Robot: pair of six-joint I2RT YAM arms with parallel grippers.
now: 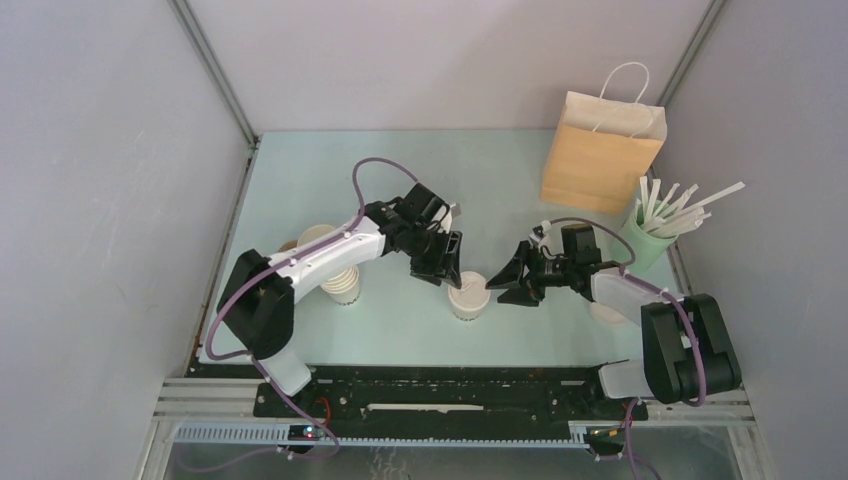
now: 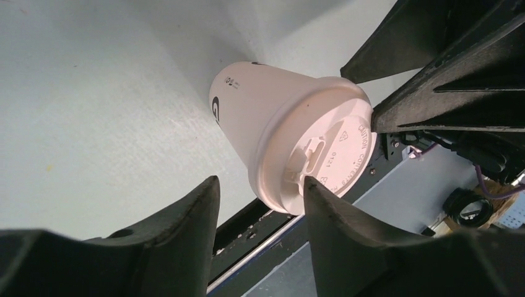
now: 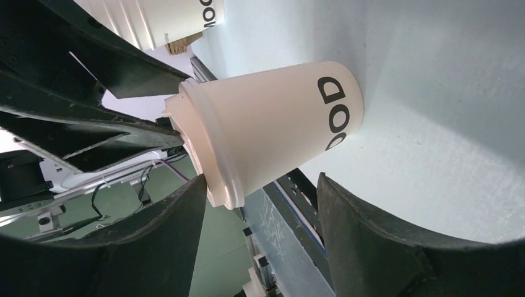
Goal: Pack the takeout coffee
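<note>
The takeout coffee [image 1: 468,298] is a small cream-white paper cup with a white lid, standing on the pale green table [image 1: 300,180] near its front edge. My left gripper [image 1: 441,268] hovers just up and left of it, open. In the left wrist view the lidded coffee [image 2: 291,133] lies just past the gripper [image 2: 260,189], and one fingertip [image 2: 309,185] is at the lid's rim. My right gripper [image 1: 505,283] stands open at the cup's right. In the right wrist view the coffee [image 3: 266,133] sits just beyond the gripper [image 3: 260,185], with nothing between its jaws.
A brown paper bag [image 1: 602,150] with white handles stands at the back right. A green cup of white straws [image 1: 650,235] is at the right edge. A stack of nested cream cups [image 1: 343,282] stands beside the left arm; the stack [image 3: 167,21] also shows in the right wrist view.
</note>
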